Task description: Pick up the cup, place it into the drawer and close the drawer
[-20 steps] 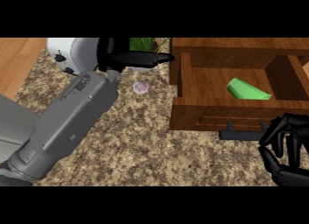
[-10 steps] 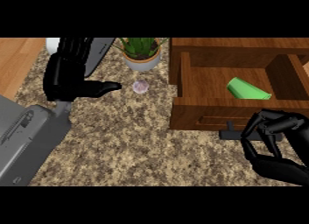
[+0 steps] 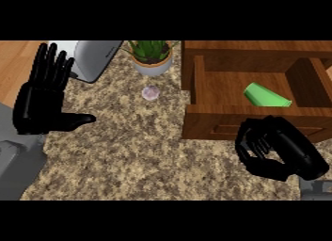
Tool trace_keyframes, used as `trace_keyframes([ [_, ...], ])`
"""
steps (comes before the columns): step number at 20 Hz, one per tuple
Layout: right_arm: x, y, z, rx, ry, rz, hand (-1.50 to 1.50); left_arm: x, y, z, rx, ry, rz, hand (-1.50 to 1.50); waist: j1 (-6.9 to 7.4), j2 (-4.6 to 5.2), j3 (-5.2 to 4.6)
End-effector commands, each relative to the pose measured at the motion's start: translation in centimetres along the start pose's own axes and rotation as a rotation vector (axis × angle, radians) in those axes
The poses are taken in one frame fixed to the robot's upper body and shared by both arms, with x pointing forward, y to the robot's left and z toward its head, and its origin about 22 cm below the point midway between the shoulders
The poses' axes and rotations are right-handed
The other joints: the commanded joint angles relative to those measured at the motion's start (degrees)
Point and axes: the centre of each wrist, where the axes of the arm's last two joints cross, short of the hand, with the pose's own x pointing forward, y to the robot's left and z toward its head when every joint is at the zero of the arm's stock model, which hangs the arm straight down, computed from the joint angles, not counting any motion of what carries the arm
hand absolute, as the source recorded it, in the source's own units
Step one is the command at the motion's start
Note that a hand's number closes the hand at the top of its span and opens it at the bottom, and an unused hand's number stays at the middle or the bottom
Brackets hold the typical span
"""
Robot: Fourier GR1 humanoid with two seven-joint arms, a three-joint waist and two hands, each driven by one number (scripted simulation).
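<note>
Moving left, upright and spread open, left robot hand (image 3: 40, 106), right robot hand (image 3: 276, 153) curled at drawer (image 3: 217, 123) front, cup (image 3: 265, 95) lying inside

Potted plant (image 3: 152, 59) at far edge of speckled surface (image 3: 140, 155) before me. Small pale round object (image 3: 150, 92) near it. Grey appliance (image 3: 98, 59) to plant's left.

Green cup (image 3: 267, 95) in open drawer (image 3: 217, 120), right hand (image 3: 276, 150) curled at its front, left hand (image 3: 43, 101) spread

Speckled stone counter (image 3: 140, 155) beside pale wooden boards (image 3: 5, 61).
</note>
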Motion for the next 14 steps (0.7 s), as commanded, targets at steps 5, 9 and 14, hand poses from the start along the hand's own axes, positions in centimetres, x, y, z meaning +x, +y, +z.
trace_keyframes([
  [5,-3.4,4.0,-3.7,0.049,0.053,0.119,-1.5,0.0,3.5,4.4,0.004,-0.006,0.011,-1.5,-0.71,0.01,0.01],
  [9,-5.5,6.4,-5.2,0.099,0.097,0.175,-1.5,0.3,6.1,4.9,0.011,0.003,-0.009,-1.5,-0.67,0.09,0.0],
  [14,-8.2,6.4,-6.6,0.14,0.131,0.166,-1.5,1.0,8.0,6.8,0.011,-0.003,0.003,-1.5,-0.76,0.06,0.01],
])
